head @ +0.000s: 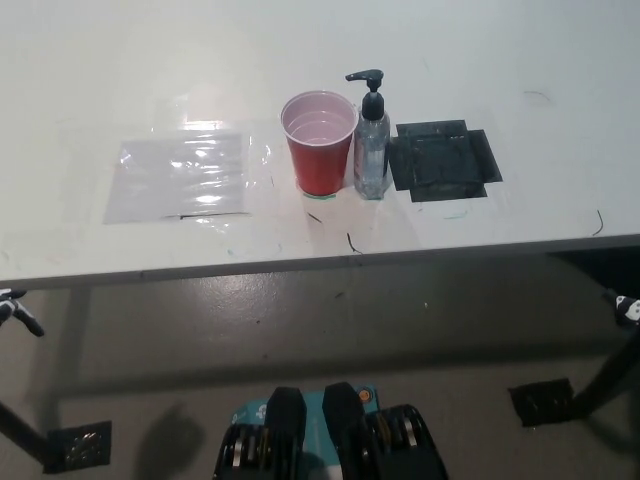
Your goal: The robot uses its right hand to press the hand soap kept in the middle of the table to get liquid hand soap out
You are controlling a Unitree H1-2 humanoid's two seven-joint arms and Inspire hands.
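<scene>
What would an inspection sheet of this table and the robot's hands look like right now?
Surface: white table, faint marks near the front edge.
Job's things: soap bottle, clear with a black pump, upright at the middle; its spout points toward the red cup right beside it.
Clutter: clear plastic sheet to the left, black taped square to the right.
Hands: left robot hand barely in view at the left edge, right robot hand at the right edge, both below the table's edge; fingers unclear.
Cables: nothing seen.
Surroundings: grey floor, table legs with foot plates.
</scene>
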